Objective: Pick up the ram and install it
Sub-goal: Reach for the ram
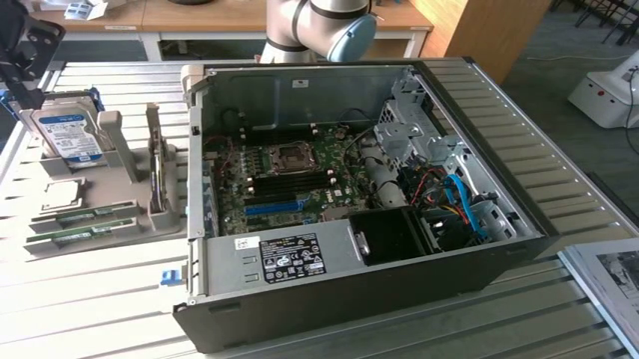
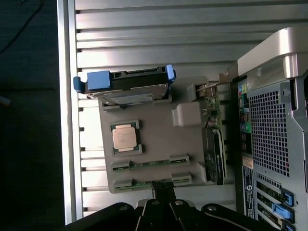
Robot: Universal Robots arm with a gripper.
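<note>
Two green ram sticks stand on edge in slots at the near end of a grey holder tray (image 1: pixel 120 224), one ram (image 1: pixel 85 217) just behind the other (image 1: pixel 75 236). In the wrist view they are the ram (image 2: pixel 149 165) and its neighbour (image 2: pixel 151 183). My gripper (image 2: pixel 163 186) hangs above the tray with its dark fingers shut and nothing between them, the tips over the outer stick. In the exterior view the gripper (image 1: pixel 25 56) is a dark shape high at the left, above the tray. The open computer case (image 1: pixel 360 202) shows the motherboard's black memory slots (image 1: pixel 289 182).
The tray also holds an upright blue-labelled hard drive (image 1: pixel 68 134), a silver processor (image 1: pixel 62 193) and a card on edge (image 1: pixel 158 172). The case stands close against the tray on the exterior view's right. A small blue clip (image 1: pixel 170 277) sticks out from the case's back.
</note>
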